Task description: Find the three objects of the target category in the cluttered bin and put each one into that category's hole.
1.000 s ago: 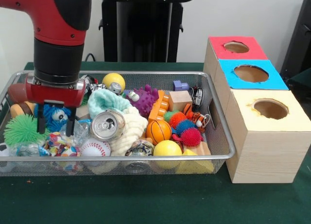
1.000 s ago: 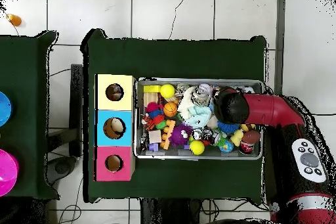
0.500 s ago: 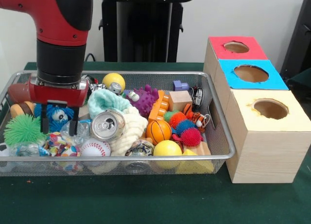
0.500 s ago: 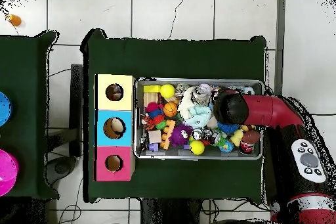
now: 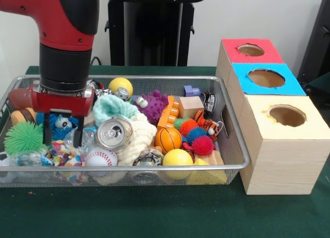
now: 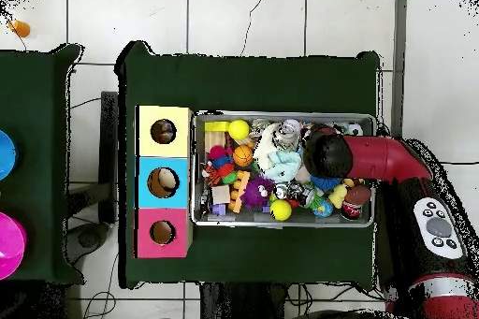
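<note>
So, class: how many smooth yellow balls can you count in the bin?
2. One yellow ball sits at the bin's back rim. The other lies at the front, beside the basketball. More may be buried under the clutter.

The wire bin (image 5: 234, 145) was packed wall to wall, leaving no bare floor for the tool (image 5: 63, 137), whose 2 spread fingers hung among the left-hand clutter, just beside a crushed can (image 5: 114, 132), a baseball (image 5: 101, 157), a blue plush toy (image 5: 61, 122) and a green spiky ball (image 5: 21, 137). Free room lay above the pile and over the 3 open holes of the wooden box (image 5: 281, 160), which stood hard against the bin's side. In the overhead view the green tabletop (image 6: 253, 81) lay bare around the bin.
</note>
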{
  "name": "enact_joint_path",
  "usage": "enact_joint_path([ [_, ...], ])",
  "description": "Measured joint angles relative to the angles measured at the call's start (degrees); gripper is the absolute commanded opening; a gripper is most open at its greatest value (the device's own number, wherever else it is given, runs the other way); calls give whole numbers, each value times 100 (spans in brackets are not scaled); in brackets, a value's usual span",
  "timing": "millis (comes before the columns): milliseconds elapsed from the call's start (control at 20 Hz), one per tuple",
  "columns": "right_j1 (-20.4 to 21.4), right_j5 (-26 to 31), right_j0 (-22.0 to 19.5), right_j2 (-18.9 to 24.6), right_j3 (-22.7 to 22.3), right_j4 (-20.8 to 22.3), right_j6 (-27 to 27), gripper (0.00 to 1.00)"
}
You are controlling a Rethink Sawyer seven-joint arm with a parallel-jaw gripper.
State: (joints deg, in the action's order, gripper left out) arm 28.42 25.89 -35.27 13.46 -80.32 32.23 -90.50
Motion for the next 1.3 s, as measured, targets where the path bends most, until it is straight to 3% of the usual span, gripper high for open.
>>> enact_joint_path([
  [400,-73,-479,1,1,-3,2,0,100],
  [1300,-141,-484,328,-79,-12,18,0,100],
])
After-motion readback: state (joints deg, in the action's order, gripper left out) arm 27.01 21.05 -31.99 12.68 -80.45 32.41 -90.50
